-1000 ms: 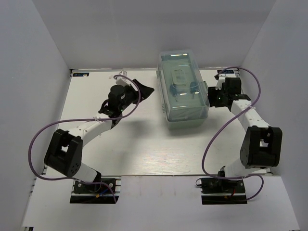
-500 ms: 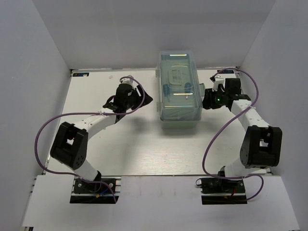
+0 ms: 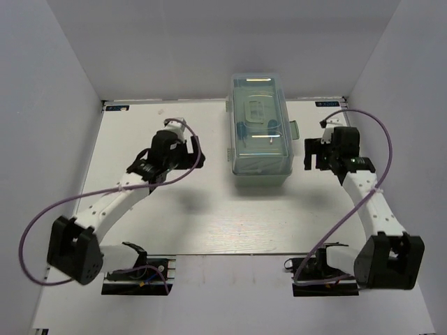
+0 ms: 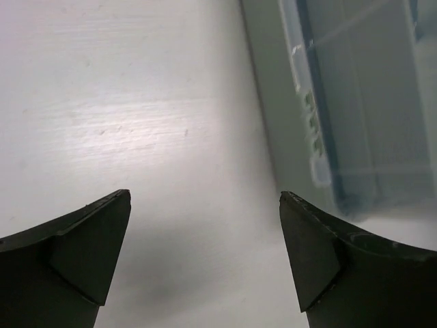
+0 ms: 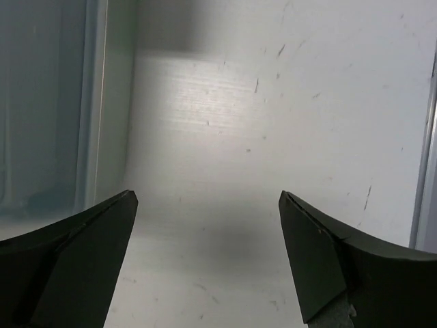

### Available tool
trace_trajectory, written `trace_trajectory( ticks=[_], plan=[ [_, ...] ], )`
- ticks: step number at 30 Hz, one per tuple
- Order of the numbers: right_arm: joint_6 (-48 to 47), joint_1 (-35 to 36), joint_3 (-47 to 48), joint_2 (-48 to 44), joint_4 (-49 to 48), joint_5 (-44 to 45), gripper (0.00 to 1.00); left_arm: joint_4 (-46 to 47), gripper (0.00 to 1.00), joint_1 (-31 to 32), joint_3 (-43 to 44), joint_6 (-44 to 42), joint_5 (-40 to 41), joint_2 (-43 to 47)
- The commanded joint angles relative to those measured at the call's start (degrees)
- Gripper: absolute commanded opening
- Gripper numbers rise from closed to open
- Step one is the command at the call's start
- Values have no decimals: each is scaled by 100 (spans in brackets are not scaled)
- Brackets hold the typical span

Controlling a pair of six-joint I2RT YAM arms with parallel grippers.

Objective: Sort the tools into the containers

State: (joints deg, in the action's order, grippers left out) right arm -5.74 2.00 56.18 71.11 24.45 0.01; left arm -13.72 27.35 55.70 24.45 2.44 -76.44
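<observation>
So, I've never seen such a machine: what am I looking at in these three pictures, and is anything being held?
These are two robot arms bolted at the near edge of a white table. The wide picture is taken from above and behind them. The other two come from a camera on each wrist; the dark wedges at the bottom are that arm's own two fingers. The left gripper and the right gripper both stand open, with only bare table between the fingers: nothing is held. Between the arms stands one pale green toolbox, lid closed. What lies inside is too blurred to name.
</observation>
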Motion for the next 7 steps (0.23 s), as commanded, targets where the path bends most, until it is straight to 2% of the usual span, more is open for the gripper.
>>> trace_trajectory(
  ticks=[1, 4, 7],
  plan=[
    [406, -15, -449, -571, 130, 61, 90, -536, 100, 24, -480, -1001, 248, 989],
    [-49, -15, -1116, -1098, 8, -614, 90, -536, 100, 24, -736, -1283, 248, 1693],
    [-200, -15, -1662, -1521, -239, -818, 90, -597, 100, 24, -798, -1416, 99, 2027]
  ],
)
